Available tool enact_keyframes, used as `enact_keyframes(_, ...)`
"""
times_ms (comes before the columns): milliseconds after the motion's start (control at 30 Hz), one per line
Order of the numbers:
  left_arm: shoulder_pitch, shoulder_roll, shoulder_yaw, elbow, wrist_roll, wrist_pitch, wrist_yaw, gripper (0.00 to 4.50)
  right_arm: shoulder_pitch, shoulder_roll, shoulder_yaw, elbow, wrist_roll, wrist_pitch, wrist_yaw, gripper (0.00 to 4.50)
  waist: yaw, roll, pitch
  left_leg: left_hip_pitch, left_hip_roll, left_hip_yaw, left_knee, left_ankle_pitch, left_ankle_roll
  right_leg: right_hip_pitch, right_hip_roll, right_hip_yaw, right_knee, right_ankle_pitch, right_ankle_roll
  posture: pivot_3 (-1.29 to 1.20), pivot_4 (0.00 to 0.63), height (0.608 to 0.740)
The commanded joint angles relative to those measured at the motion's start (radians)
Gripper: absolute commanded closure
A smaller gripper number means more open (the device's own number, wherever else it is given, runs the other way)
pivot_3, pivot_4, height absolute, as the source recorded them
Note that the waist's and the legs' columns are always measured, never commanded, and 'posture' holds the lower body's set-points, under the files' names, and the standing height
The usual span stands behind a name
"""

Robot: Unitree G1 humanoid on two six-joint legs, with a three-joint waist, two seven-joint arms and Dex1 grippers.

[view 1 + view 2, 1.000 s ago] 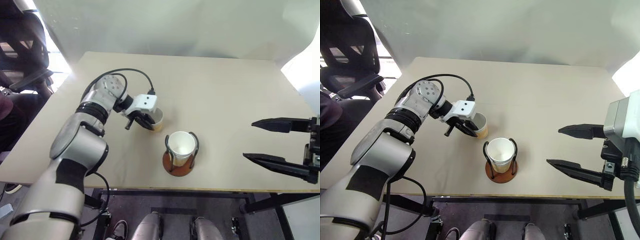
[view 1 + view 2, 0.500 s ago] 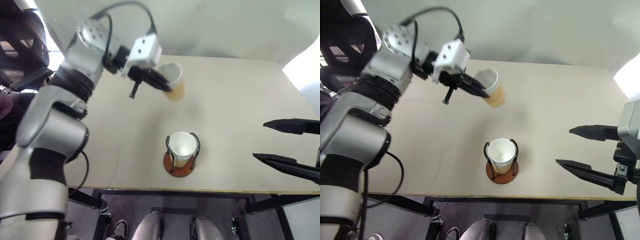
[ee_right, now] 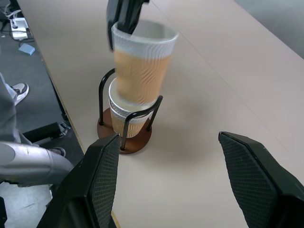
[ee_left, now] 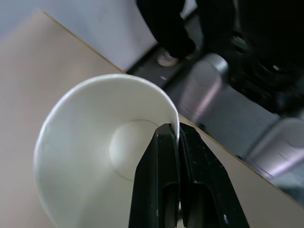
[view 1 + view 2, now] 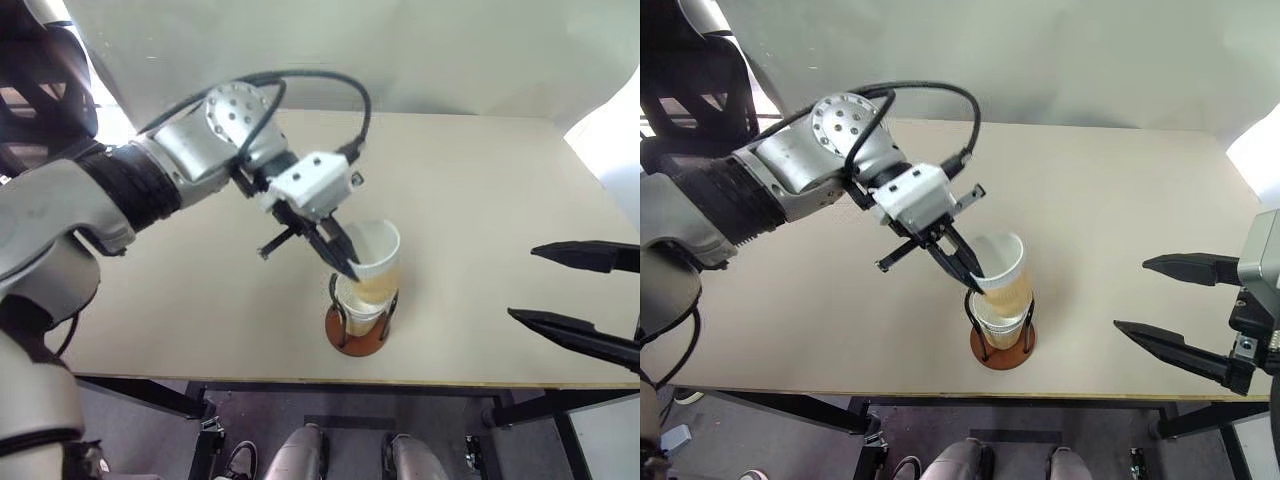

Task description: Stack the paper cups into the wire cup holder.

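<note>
Ribbed tan cup (image 3: pixel 141 66), white-rimmed, pinched at rim by left gripper (image 5: pixel 345 262) — hanging over nested cup (image 5: pixel 997 318) in wire holder (image 5: pixel 1003 344) on beige table (image 5: pixel 480 200); right gripper (image 5: pixel 1165 303) spread, well apart.

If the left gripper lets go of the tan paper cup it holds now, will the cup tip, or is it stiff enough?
The tan paper cup with the white rim is probably light and thin; the left gripper pinches only its rim, so the wall may flex. It hangs tilted above the cup seated in the dark wire cup holder, so it could drop in crooked or tip out.
</note>
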Motion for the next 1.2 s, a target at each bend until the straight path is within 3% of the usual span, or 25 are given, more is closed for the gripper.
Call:
enact_keyframes(33, -0.060, -0.006, -0.050, 0.017, -0.024, -0.077, -0.028, 4.45, 0.008, -0.006, -0.055, -0.002, 0.034, -0.005, -0.033, 1.12, 0.001, 0.000, 0.000, 0.000, 0.001, -0.001, 0.000, 0.000, 0.000, 0.000, -0.001, 0.001, 0.000, 0.000, 0.000, 0.00, 0.150, 0.740)
enact_keyframes(267, -0.083, -0.033, -0.143, 0.065, -0.018, -0.148, -0.028, 4.45, 0.028, -0.008, -0.074, -0.011, 0.080, -0.011, -0.077, 1.12, 0.000, 0.001, 0.000, 0.000, 0.003, 0.000, 0.000, -0.002, -0.002, 0.000, -0.001, 0.000, 0.001, 0.000, -0.002, 0.00, 0.150, 0.740)
enact_keyframes(667, -0.078, -0.057, -0.154, 0.078, -0.045, -0.110, -0.028, 4.45, 0.047, -0.015, -0.078, -0.005, 0.106, -0.026, -0.099, 1.12, 0.001, 0.001, 0.000, 0.000, 0.003, -0.001, 0.000, -0.002, -0.002, 0.000, 0.000, -0.001, 0.002, -0.001, -0.004, 0.00, 0.150, 0.740)
enact_keyframes(767, -0.079, -0.057, -0.147, 0.067, -0.057, -0.076, -0.028, 3.80, 0.047, -0.015, -0.074, -0.005, 0.106, -0.029, -0.100, 1.12, 0.001, 0.001, 0.000, 0.000, 0.003, 0.000, 0.000, -0.003, -0.003, 0.000, 0.000, -0.001, 0.002, -0.001, -0.004, 0.00, 0.150, 0.740)
enact_keyframes(1100, -0.045, -0.065, -0.072, 0.084, -0.057, -0.067, -0.028, 0.23, 0.047, -0.010, -0.050, 0.001, 0.078, -0.043, -0.079, 1.12, 0.001, 0.001, 0.000, 0.000, 0.003, -0.001, 0.000, -0.004, -0.005, 0.000, 0.000, -0.001, 0.003, -0.001, -0.005, 0.00, 0.150, 0.740)
enact_keyframes(1200, 0.001, -0.075, 0.082, 0.138, -0.086, 0.017, -0.028, 0.03, 0.044, -0.008, -0.025, 0.010, 0.045, -0.059, -0.056, 1.12, 0.000, 0.001, 0.000, 0.000, 0.003, -0.001, 0.000, -0.004, -0.004, 0.000, 0.000, -0.001, 0.003, -0.001, -0.005, 0.00, 0.150, 0.740)
